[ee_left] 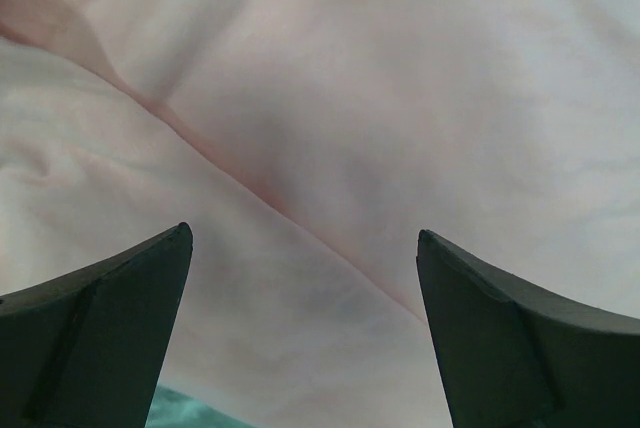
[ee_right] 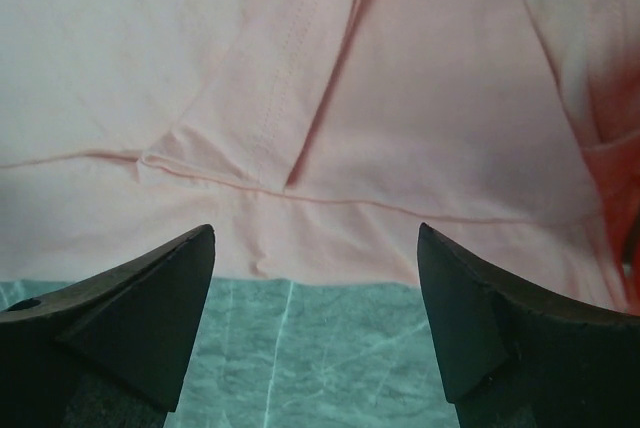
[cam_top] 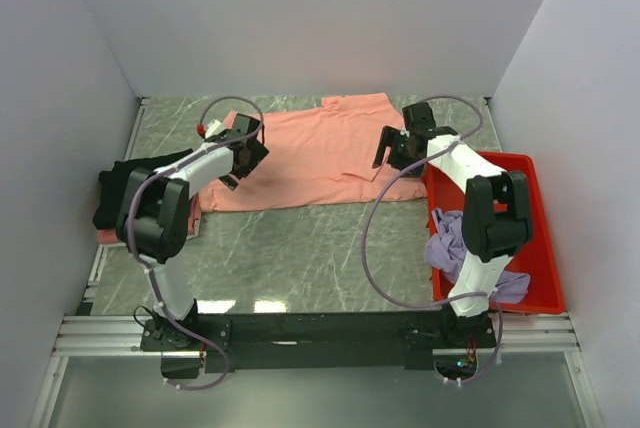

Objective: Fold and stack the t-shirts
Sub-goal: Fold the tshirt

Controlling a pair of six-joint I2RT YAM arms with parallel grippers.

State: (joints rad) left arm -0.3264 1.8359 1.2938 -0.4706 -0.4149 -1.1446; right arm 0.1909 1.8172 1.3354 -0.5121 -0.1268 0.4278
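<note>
A salmon-pink t-shirt (cam_top: 320, 153) lies spread flat at the back middle of the table. My left gripper (cam_top: 243, 153) is open right over its left edge; the left wrist view shows its cloth (ee_left: 330, 148) filling the frame between the spread fingers. My right gripper (cam_top: 392, 148) is open over the shirt's right edge; the right wrist view shows the hem (ee_right: 330, 198) with a folded sleeve just beyond the fingertips. A black t-shirt (cam_top: 118, 193) lies folded at the left on a pink one (cam_top: 108, 236). A lavender-purple t-shirt (cam_top: 455, 243) is crumpled in the red tray (cam_top: 538, 238).
White walls close in the table at the back and both sides. The red tray stands along the right edge. Grey-green marble tabletop (cam_top: 300, 258) shows in front of the shirt. A black frame rail (cam_top: 320, 328) holds the arm bases at the near edge.
</note>
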